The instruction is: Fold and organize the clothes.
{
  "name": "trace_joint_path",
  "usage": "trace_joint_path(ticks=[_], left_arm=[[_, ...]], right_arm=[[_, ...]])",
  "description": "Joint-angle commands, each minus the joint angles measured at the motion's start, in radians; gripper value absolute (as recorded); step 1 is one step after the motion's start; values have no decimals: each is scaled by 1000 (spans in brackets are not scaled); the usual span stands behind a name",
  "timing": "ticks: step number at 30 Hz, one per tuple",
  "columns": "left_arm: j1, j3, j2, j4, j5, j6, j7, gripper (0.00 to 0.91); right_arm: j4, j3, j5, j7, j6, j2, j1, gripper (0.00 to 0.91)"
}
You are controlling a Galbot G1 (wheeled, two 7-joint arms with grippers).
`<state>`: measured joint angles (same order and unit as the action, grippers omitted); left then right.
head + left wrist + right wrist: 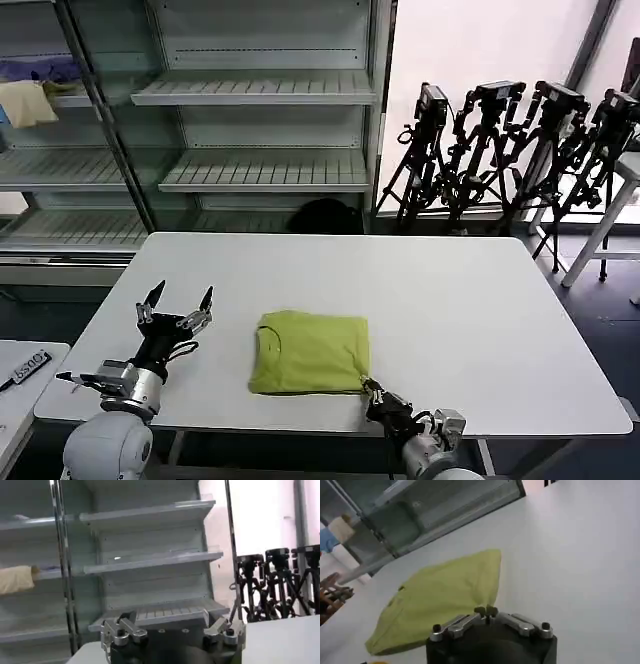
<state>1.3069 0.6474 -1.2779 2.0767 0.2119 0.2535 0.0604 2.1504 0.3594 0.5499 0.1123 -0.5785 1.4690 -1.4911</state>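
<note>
T-shirt [311,351] lime, folded into a flat rectangle on table [460,300].

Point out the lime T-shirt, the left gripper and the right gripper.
lime T-shirt [312,352]: head view, middle of the folded cloth.
left gripper [180,298]: head view, midway between its spread fingertips.
right gripper [486,611]: right wrist view, at its closed fingertips on the shirt's edge.

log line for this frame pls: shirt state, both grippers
shirt: folded on white table | left gripper: open, raised left of shirt, holds nothing | right gripper: shut, at shirt's near right corner
</note>
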Motion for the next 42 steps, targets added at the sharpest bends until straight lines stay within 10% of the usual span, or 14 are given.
trace_joint_path(ticks=[1,14,23,42], left_arm=[[12,0,-1,3,5,-1,5,907],[0,-1,0,-4,31,9,4,907],[12,5,18,-52,160,70,4,907],[2,20,28,-43,174,99,-1,907]], right_arm=[[31,31,-52,-47,2,9,-47,907],[91,221,-127,-46,1,4,13,907],[10,425,-247,-102,0,-175,75,907],[-26,414,-394,-191,58,-214,125,907]])
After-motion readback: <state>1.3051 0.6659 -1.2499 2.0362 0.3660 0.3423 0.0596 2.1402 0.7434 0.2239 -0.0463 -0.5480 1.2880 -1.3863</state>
